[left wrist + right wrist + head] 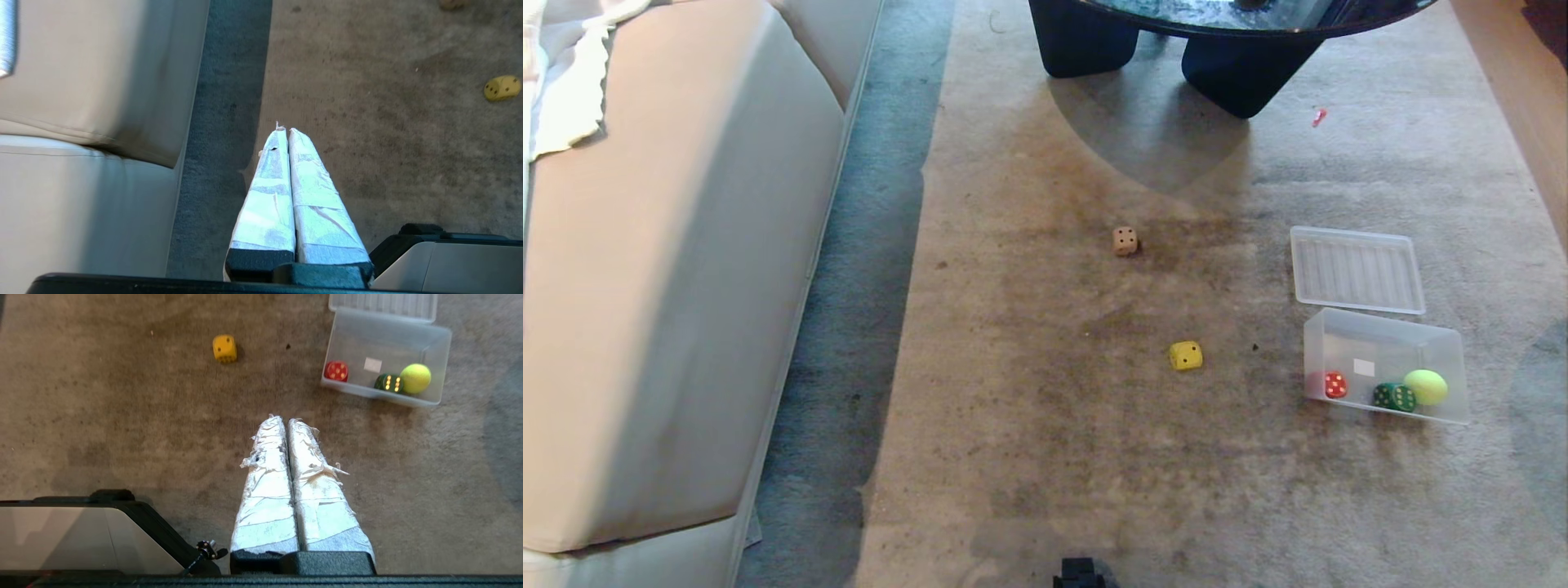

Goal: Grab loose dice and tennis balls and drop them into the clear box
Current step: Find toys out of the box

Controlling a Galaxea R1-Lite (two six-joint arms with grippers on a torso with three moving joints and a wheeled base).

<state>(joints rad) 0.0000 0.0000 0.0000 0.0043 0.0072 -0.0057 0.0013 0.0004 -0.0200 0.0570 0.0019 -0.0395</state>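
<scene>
Tape-wrapped right gripper [288,421] and left gripper [285,131] are being held closed, empty, above rough carpet [1054,425]; rounded yellow die [224,348] ahead, translucent box [443,343] beyond.

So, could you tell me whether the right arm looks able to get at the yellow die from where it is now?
Probably yes: only bare carpet lies between the shut right gripper and the yellow die, though it sits well ahead.

Left gripper [288,130] parked well above the carpet, right gripper [286,418] likewise, jaws together (tape-wrapped)
</scene>
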